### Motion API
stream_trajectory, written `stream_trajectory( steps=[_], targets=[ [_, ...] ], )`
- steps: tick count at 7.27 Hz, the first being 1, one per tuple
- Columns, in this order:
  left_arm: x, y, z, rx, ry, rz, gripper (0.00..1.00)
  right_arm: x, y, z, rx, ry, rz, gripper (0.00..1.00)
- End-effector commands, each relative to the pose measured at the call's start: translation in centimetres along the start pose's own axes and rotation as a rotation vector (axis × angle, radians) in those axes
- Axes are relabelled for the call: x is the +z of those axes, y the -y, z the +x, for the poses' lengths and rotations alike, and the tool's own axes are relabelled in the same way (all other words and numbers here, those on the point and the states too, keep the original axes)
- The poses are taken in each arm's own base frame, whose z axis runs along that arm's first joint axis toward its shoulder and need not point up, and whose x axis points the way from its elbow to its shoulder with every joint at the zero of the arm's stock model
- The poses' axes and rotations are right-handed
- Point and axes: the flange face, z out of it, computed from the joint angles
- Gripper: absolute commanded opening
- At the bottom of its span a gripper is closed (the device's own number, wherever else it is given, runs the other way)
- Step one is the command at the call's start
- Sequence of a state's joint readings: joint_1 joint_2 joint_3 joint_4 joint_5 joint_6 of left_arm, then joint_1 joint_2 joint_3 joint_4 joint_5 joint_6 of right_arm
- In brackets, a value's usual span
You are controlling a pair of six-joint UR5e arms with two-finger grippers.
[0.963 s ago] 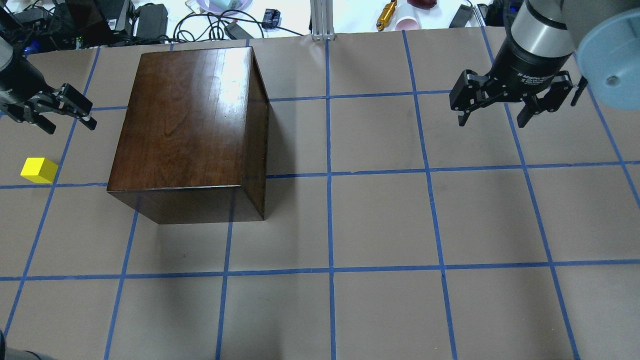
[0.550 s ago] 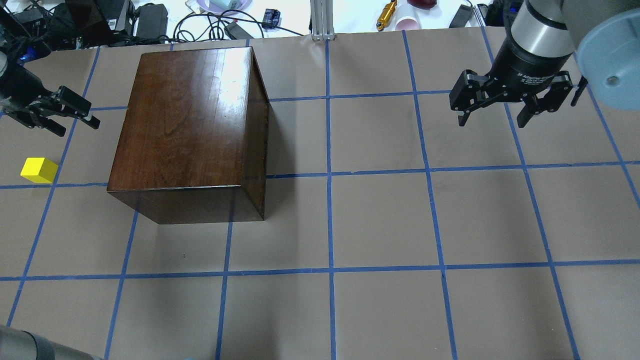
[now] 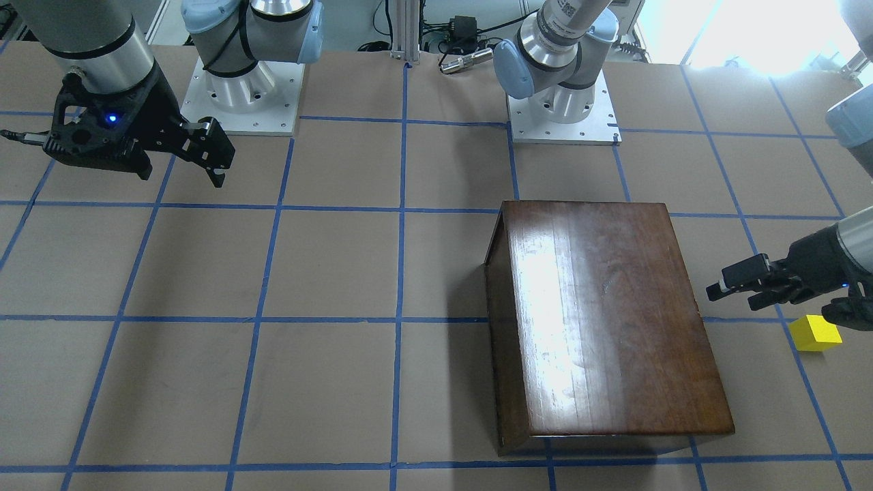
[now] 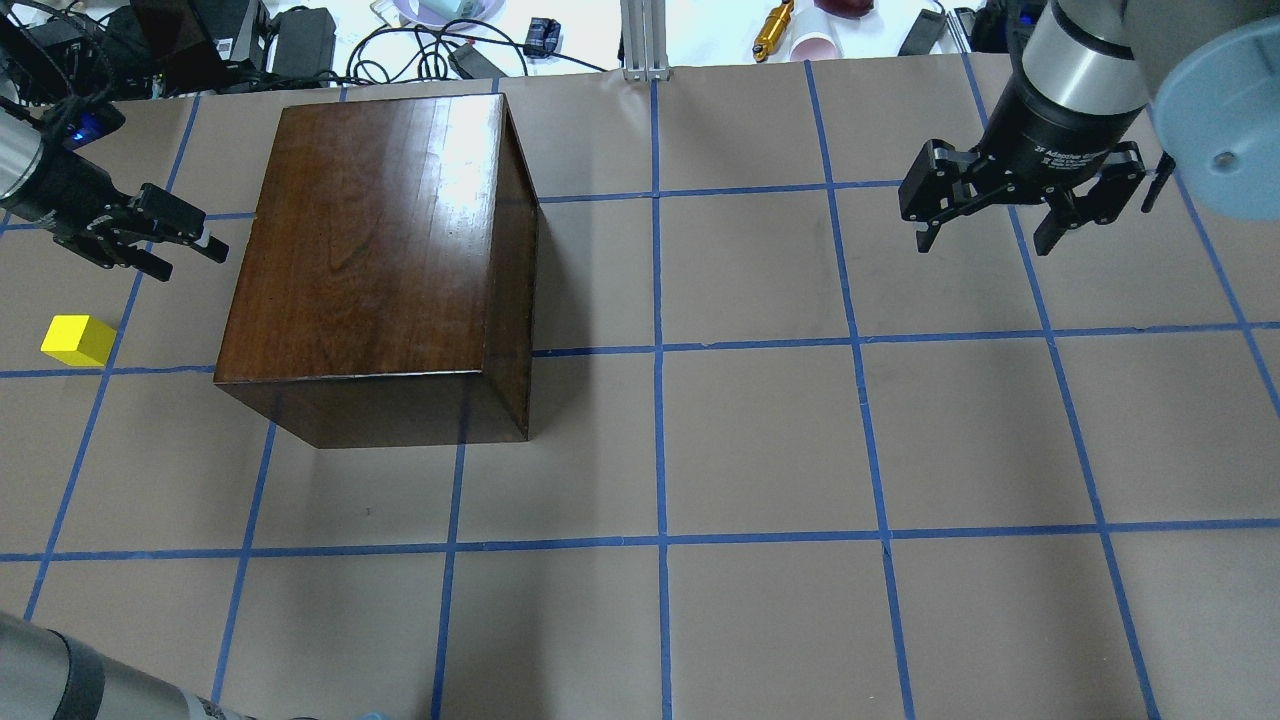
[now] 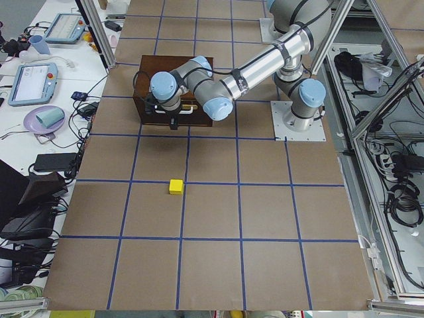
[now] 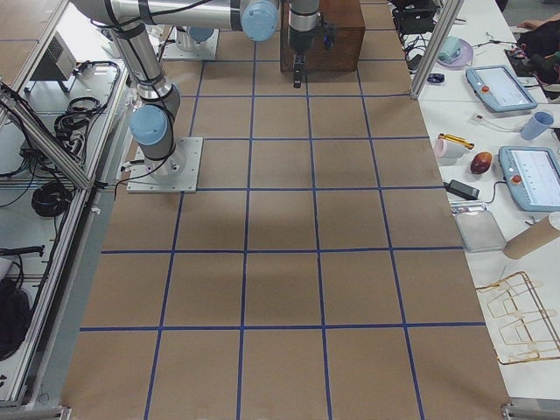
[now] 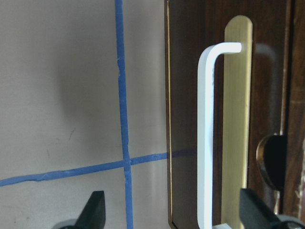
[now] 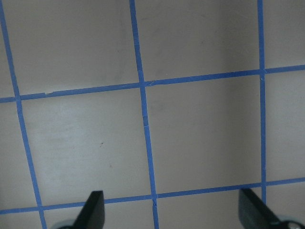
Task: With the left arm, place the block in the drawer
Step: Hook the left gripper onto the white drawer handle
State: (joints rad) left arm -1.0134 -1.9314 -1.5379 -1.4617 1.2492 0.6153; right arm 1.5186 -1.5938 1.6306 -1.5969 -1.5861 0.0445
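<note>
Tabletop (image 4: 760,440) bears the block (image 4: 78,340) near the left end effector (image 4: 190,262) (released, empty) facing the drawer (image 7: 182,119) pull (image 7: 206,133).

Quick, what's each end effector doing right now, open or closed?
Left end effector: open, holding nothing.
Right end effector: open, holding nothing.

1 block (image 4: 78,340), 1 box (image 4: 370,240), left gripper (image 4: 193,260) + right gripper (image 4: 985,245) = 2.

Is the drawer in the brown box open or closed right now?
Shut. The drawer sits flush in the box; no tray sticks out in any view, and nothing grips its handle.
</note>
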Motion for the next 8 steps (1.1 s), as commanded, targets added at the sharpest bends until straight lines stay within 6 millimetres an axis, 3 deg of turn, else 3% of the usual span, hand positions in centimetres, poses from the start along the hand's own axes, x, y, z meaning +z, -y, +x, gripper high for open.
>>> stream_trajectory(
  steps=[1,8],
  targets=[
    [2.0,0.4,-0.6,-0.007,-0.05,0.007,1.0,0.0,0.0,0.0,0.0,0.0,0.0,1.0],
    [4.5,0.4,-1.6,-0.014,-0.052,0.002,1.0,0.0,0.0,0.0,0.0,0.0,0.0,1.0]
  ],
)
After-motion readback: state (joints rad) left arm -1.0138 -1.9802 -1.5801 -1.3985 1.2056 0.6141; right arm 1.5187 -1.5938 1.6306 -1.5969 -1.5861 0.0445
